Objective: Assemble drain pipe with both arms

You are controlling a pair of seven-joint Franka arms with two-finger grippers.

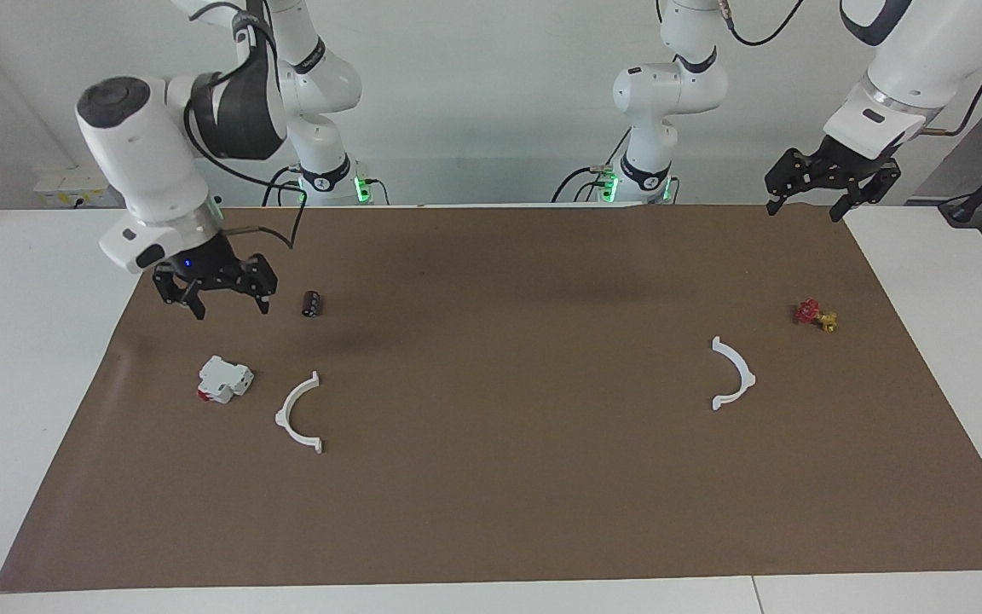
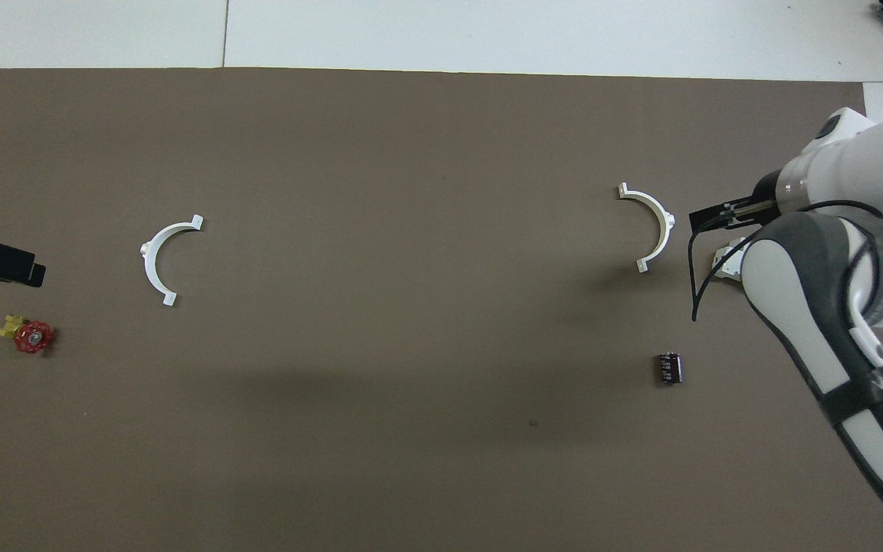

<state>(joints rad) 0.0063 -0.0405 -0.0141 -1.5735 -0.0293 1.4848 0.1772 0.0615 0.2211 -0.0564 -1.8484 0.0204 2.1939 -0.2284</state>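
The right arm (image 1: 158,170) reached out over its end of the worktop with its wrist bent steeply down and the right gripper (image 1: 229,304) hanging in the air, jaws spread, while the left arm (image 1: 900,77) waited, the left gripper (image 1: 804,207) likewise raised with jaws apart.

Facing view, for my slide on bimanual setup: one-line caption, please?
Right pincer open above the mat near one half-ring; left pincer waits open, second half-ring untouched.

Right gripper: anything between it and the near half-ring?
Nothing visible. The open right gripper hangs over bare mat; the half-ring lies in the open, the white block beside it, apart, off the direct line.
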